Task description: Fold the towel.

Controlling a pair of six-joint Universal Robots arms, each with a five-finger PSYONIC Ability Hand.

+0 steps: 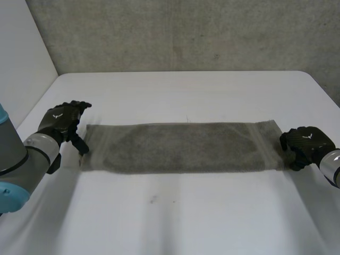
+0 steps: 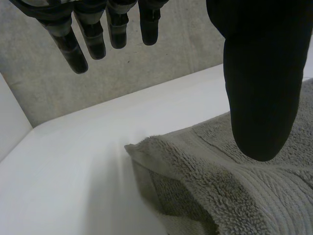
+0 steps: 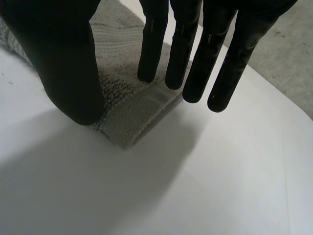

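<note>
The head view looks down from the near edge across the whole desk [image 1: 186,223] to the wall [image 1: 186,37]. The wrist views look close along the left hand [image 2: 259,73] and right hand [image 3: 63,58] at opposite towel [image 2: 234,196] ends, both shared with the head view.

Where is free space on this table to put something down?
Free: white table between grey terry towel and concrete wall, and in front of the towel. Crowded: towel ends, at left hand and right hand.

Left hand [image 1: 62,121] hangs with fingers [image 2: 93,39] straight, thumb held well apart. Right hand [image 1: 305,142] likewise: fingers [image 3: 183,58] straight, thumb spread wide.
</note>
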